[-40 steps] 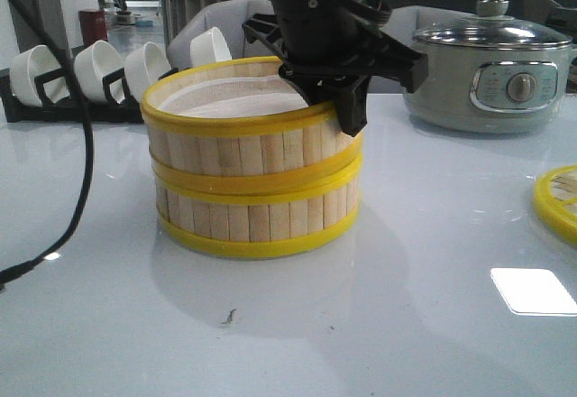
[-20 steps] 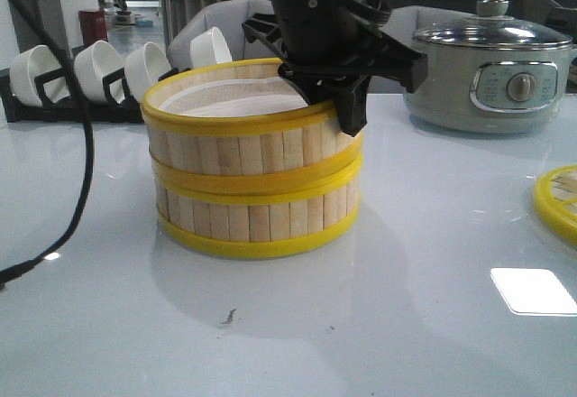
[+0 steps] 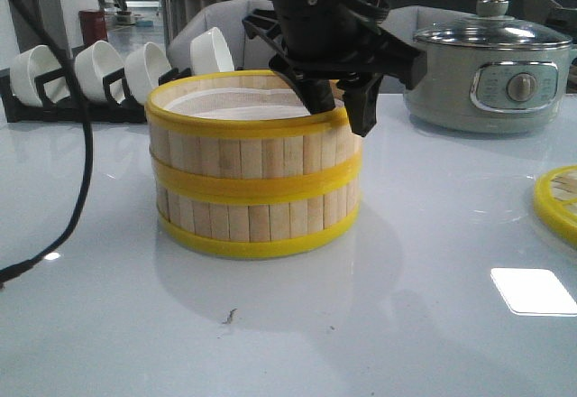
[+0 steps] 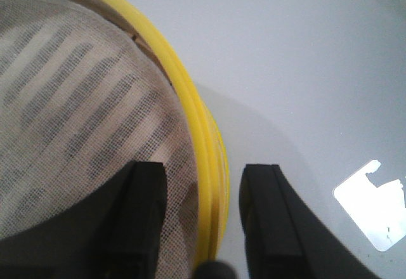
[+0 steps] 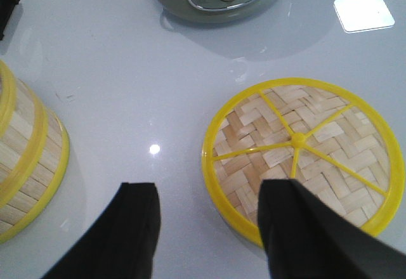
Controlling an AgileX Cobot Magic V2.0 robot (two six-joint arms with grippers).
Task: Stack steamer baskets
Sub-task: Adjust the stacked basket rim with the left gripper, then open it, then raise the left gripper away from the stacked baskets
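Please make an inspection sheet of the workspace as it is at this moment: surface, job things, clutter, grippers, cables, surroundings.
Surface: white glossy table, small dark speck near the front.
Job's things: upper steamer basket sits level on lower steamer basket.
Clutter: woven lid lies flat; electric pot behind it.
Grippers: left gripper open, straddling the upper rim; right gripper open, above the table beside the lid.
Cables: black cable hangs at left.
Surroundings: white cups in rack.

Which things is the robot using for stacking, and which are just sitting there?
Using: top steamer basket, bottom steamer basket, left gripper open astride the top rim.

Just sitting: woven lid, electric pot, white cups, table, right gripper.
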